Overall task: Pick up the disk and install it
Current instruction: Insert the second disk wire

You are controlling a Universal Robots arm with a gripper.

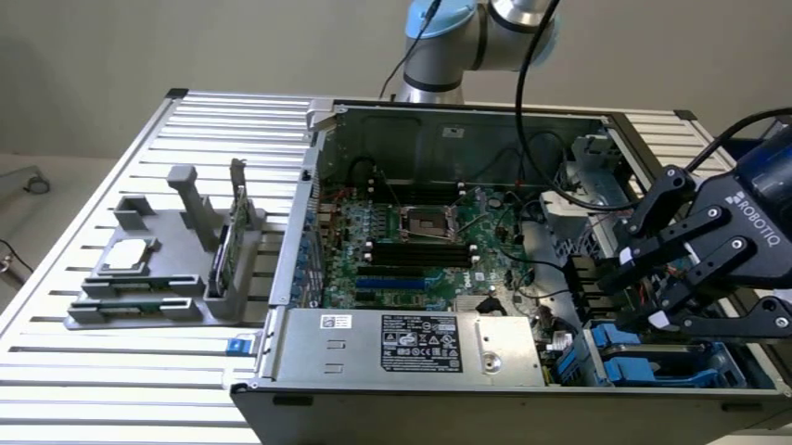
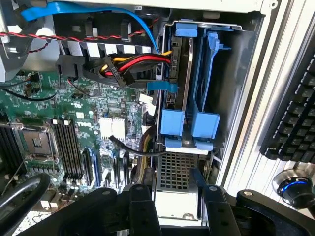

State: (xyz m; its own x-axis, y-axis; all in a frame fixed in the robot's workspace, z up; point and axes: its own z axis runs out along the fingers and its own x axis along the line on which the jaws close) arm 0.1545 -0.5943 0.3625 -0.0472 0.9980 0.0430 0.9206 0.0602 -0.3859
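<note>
One gripper (image 1: pixel 633 298) is seen at the exterior view's right, and the word "ROBOTIQ" can be read in white on its black body. It is held over the corner of one open computer case (image 1: pixel 371 394). In the wrist view its two fingers (image 2: pixel 142 209) are spread apart over the case floor, and nothing is pinched between them.

Two blue carrier frames (image 2: pixel 204 125) are counted in the drive bay (image 2: pixel 231 73), side by side and upright. The disk (image 2: pixel 181 73) appears to be seated in the frame nearer the motherboard, on its edge, though only a dark, narrow face is shown and its label cannot be seen. One bundle of red, yellow and black wires (image 2: pixel 135 63) is run to it, and one blue flat cable (image 2: pixel 98 14) is draped above.

One green motherboard (image 1: pixel 415 250) is laid in the case, with one empty processor socket (image 1: pixel 427 222) and black memory slots (image 2: pixel 66 147) on both sides of it. One silver power supply (image 1: pixel 409 345) is marked with two stickers, but their print is too small to be read.

Outside the case, one grey holder (image 1: pixel 155 311) is set on the slatted table (image 1: pixel 74 362); one square chip (image 1: pixel 130 255) and one upright card (image 1: pixel 237 199) are kept on it. One black keyboard (image 2: pixel 295 113) is seen beside the case.
</note>
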